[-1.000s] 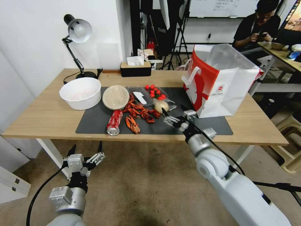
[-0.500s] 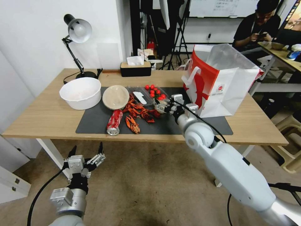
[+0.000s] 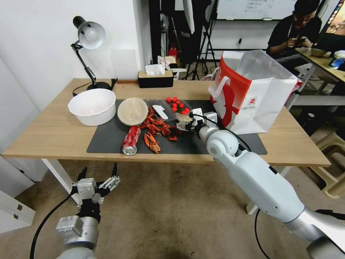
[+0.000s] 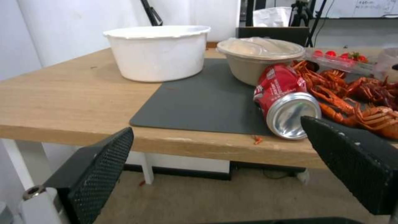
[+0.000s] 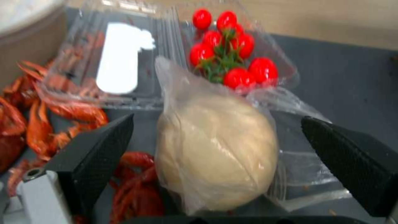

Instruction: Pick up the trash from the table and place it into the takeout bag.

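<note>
Both fingers of the right pincer (image 5: 215,149) flank the wrapped beige ball (image 5: 215,152).

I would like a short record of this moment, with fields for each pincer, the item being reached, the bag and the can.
right pincer: open, fingers on either side of the wrapped ball, on the mat
wrapped ball: beige, in clear wrap, beside the tomato box
left pincer: open, low, in front of the table
bag: upright at the table's right
can: lying on its side on the mat
</note>
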Available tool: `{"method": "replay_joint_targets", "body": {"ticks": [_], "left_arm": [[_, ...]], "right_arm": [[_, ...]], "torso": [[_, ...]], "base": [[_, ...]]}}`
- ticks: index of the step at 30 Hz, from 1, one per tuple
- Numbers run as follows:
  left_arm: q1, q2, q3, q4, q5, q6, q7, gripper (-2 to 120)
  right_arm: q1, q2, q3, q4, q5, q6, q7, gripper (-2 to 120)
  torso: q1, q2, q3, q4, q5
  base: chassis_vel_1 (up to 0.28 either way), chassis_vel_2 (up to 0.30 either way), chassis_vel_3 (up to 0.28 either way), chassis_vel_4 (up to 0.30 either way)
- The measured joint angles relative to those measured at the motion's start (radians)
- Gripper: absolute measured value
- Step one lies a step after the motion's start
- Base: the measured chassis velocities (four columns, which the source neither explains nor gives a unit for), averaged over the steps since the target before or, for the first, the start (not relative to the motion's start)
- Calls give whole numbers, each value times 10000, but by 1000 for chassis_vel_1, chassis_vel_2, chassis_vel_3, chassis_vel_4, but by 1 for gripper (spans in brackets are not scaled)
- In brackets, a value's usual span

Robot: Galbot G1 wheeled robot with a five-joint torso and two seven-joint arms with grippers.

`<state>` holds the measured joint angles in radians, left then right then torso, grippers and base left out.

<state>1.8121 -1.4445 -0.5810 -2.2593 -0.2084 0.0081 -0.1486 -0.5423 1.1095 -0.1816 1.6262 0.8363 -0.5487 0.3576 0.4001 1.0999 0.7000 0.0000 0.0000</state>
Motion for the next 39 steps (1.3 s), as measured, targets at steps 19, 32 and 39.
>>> {"method": "replay_joint_targets", "body": {"ticks": [19,32,39], "left_arm": [[-26,59,-49,44,-48,-72,-34,100],[-26,67,-65,40,2,-66,-83,100],[-52,90,-36,27,39,-50,-120,100]], "right_arm": [[87,163,16,-266,269,-422,281,55],[-202,-87,272,191,424,-523,495,11],[-452,-624,742,1057,301,-520,388,7]], "torso": [[-3,2,0,0,0],[-2,1,0,0,1],[-1,1,0,0,1]], "base": [[0,0,0,0],[0,0,0,0],[0,0,0,0]]}}
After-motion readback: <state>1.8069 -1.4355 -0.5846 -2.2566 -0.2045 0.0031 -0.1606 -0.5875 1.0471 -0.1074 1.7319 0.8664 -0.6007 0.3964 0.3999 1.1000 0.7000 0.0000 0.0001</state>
